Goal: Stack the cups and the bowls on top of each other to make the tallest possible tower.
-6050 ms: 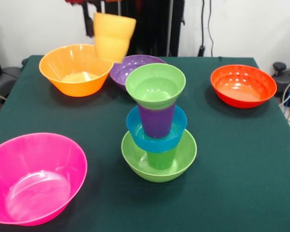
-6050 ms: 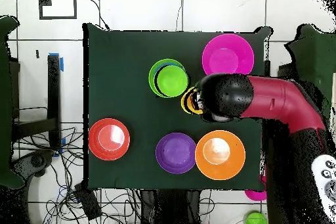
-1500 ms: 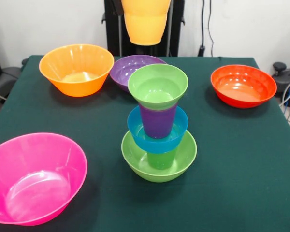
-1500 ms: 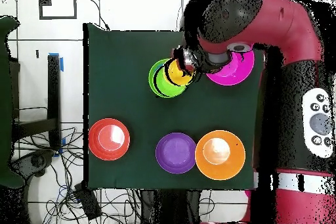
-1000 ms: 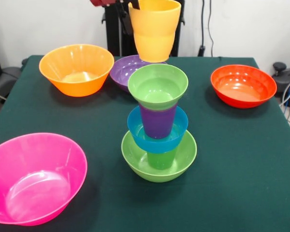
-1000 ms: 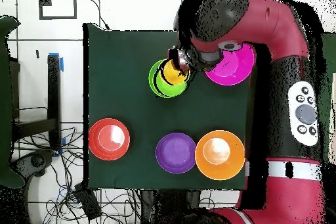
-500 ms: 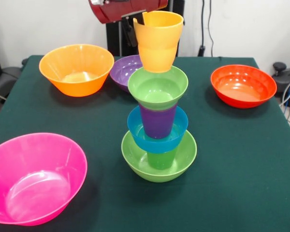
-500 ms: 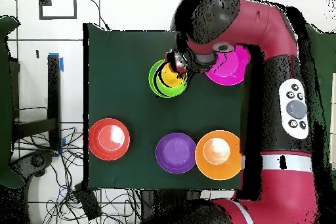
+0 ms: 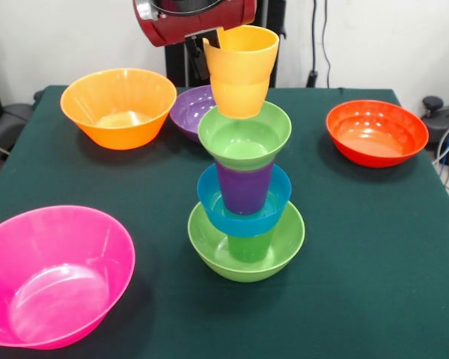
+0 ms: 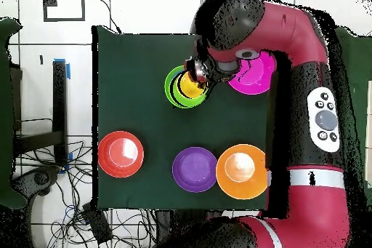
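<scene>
The tower stands mid-table: lime-green bowl (image 9: 209, 243), green cup (image 9: 250, 245), blue bowl (image 9: 243, 213), purple cup (image 9: 244, 187), small green bowl (image 9: 245, 138) on top. My gripper (image 9: 209, 52) is shut on the rim of the yellow-orange cup (image 9: 242, 71). It holds the cup upright and slightly tilted, right over the small green bowl, with the cup's base at the bowl's mouth. I cannot tell whether they touch. In the overhead view the gripper (image 10: 197, 70) and cup (image 10: 192, 84) sit over the tower (image 10: 174, 89).
An orange bowl (image 9: 118, 106) and a purple bowl (image 9: 191, 108) stand at the back. A red-orange bowl (image 9: 376, 132) is at the back right. A large pink bowl (image 9: 52, 273) is at the front left. The arm (image 10: 290, 56) partly covers the pink bowl in the overhead view.
The gripper carried the yellow-orange cup from beside the orange bowl to above the tower, then lowered it toward the small green bowl. The tower has not moved.
</scene>
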Motion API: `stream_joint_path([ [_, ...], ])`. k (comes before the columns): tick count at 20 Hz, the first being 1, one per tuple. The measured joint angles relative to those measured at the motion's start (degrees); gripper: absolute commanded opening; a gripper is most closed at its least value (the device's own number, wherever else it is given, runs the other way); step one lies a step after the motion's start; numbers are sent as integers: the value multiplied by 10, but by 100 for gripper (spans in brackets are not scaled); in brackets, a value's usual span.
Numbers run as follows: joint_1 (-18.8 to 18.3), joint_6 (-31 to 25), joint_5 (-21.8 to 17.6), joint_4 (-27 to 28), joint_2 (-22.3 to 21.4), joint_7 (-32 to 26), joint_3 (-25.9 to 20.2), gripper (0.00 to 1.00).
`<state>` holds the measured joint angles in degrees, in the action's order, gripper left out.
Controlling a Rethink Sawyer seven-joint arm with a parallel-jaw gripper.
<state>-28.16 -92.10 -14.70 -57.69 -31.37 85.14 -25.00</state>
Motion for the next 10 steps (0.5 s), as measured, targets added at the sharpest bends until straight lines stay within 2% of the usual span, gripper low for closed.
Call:
stream_joint_path([
  [10, 0, 0, -1, 0, 0, 0, 3, 0],
])
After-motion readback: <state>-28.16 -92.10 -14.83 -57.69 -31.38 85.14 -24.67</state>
